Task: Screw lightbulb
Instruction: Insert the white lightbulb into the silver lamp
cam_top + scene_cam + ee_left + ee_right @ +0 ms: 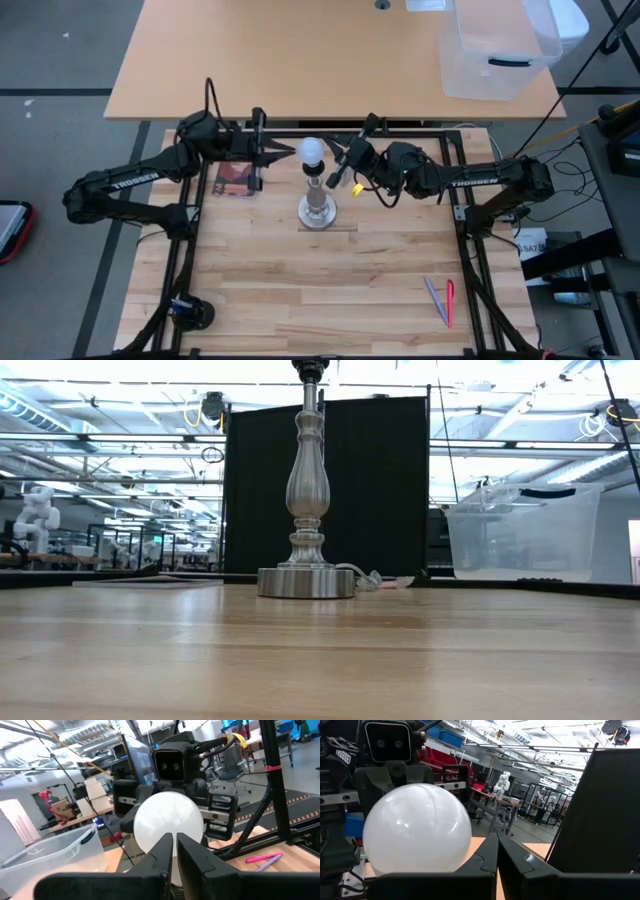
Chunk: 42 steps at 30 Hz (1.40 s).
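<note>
The white lightbulb sits on top of the silver lamp stand, which stands upright on its round base at the table's middle. My left gripper is shut, level with the bulb's head on its left side; in the left wrist view its tips show in front of the bulb. My right gripper is shut, close at the bulb's right side; in its wrist view the bulb shows beside the fingers. The bulb's screw base is hidden. The low view cuts off the stand above its dark socket. My left gripper's shut fingertips point level at the bulb's head from the table's left; I cannot tell whether they touch it. My right gripper's shut fingers stand level beside the bulb's head on its right; I cannot tell whether they touch it.
A clear plastic bin stands on the far table at the right. A pink and a purple pen lie near the front right. A dark reddish flat object lies under my left arm. The lamp's white cord lies by the base.
</note>
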Each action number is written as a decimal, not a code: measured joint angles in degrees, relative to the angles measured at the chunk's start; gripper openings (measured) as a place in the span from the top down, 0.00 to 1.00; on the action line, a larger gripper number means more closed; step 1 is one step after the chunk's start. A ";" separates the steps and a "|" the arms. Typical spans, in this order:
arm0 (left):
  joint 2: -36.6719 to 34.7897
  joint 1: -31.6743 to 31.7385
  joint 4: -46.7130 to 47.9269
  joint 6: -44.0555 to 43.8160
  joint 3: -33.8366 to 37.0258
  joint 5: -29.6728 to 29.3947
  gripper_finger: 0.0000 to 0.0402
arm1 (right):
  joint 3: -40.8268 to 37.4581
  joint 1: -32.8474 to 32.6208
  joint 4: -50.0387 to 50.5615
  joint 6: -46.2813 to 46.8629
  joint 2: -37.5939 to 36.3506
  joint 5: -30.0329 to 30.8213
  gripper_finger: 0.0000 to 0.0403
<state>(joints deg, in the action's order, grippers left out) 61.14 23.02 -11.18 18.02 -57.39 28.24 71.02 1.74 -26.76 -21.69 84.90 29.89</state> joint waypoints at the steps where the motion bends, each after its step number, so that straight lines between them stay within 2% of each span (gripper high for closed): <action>1: 0.12 0.01 -0.03 -0.11 0.00 0.52 0.93 | 0.00 0.00 0.04 0.00 0.00 0.02 1.00; 15: 1.49 0.57 -0.74 -0.99 0.00 6.24 0.93 | 0.00 0.00 0.04 0.00 0.00 0.22 1.00; 33: 2.25 1.35 -2.19 -2.11 0.00 6.20 0.93 | 0.00 -2.25 0.30 -0.02 -0.02 1.09 1.00; 42: 2.27 1.51 -2.60 -2.47 0.01 5.81 0.93 | 0.00 -3.37 0.56 -0.39 -0.04 3.75 1.00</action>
<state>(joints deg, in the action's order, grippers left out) 63.42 24.53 -13.78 15.55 -57.38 34.04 71.02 -1.63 -26.20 -22.09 84.86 33.64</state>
